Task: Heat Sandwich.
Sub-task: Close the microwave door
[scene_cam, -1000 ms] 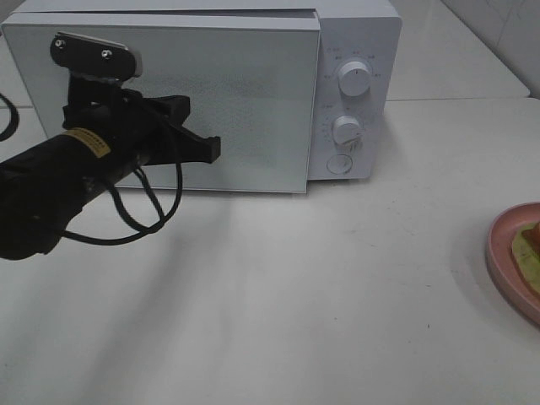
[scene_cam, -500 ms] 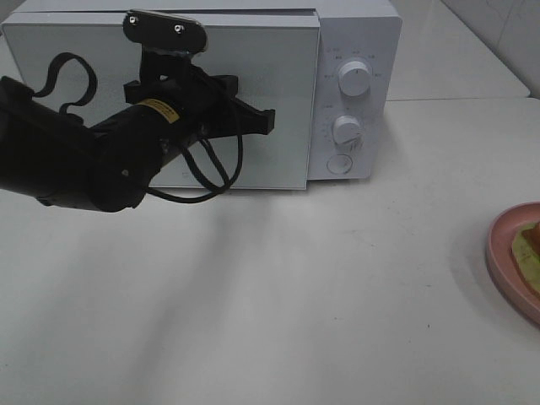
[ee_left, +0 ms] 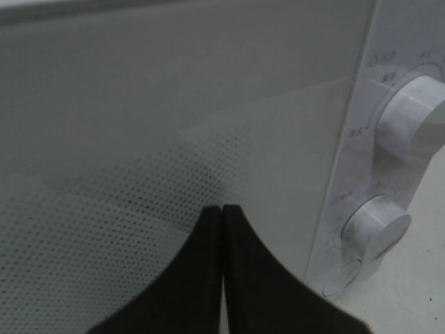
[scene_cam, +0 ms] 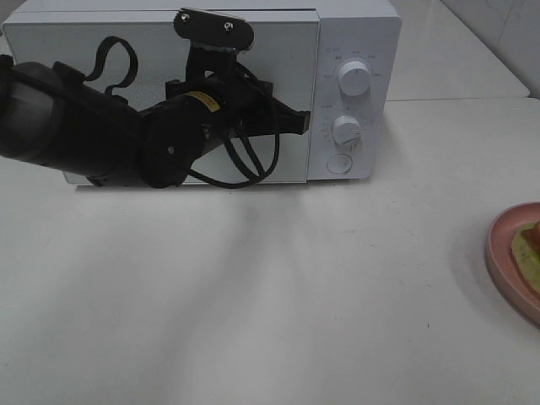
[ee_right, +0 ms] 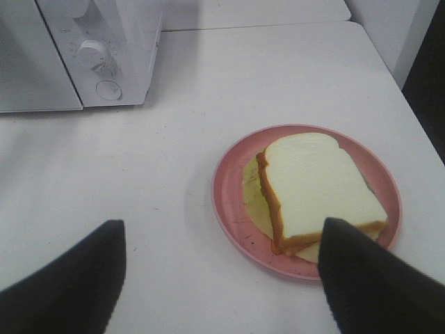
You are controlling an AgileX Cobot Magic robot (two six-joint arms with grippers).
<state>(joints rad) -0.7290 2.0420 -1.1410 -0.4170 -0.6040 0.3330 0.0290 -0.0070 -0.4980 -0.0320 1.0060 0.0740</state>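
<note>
My left gripper is clenched tight on nothing, its two black fingers pressed flat together in front of the nearly closed microwave door, toward the door's edge nearest the two white knobs; I cannot tell whether the tips touch the door. My arm hides much of the door from the high camera. My right gripper is spread wide and holds nothing, hanging above the table; the high view does not show it. The sandwich lies on the pink plate, well apart from the microwave, at about four o'clock from it. In the high view the frame edge cuts off most of plate and sandwich.
</note>
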